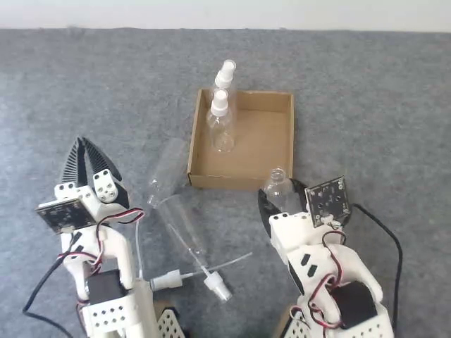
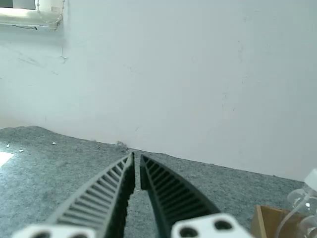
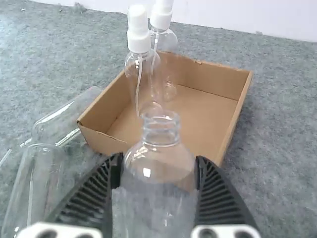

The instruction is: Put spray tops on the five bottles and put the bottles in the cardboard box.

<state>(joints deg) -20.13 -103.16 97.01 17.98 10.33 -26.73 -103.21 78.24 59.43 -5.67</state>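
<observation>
Right wrist view shows the open bottle (image 3: 158,139) upright between the fingers of the right gripper (image 1: 277,201). The fingers clamp its body, probably so that the neck is free to receive a spray top. The bottle is just beside the front wall of the cardboard box (image 1: 241,182), where two capped bottles (image 1: 220,123) stand. The left gripper (image 1: 84,144) has its fingers closed on nothing and points level toward the far wall, above the tabletop (image 1: 366,105) and well apart from the loose spray tops (image 1: 217,285).
</observation>
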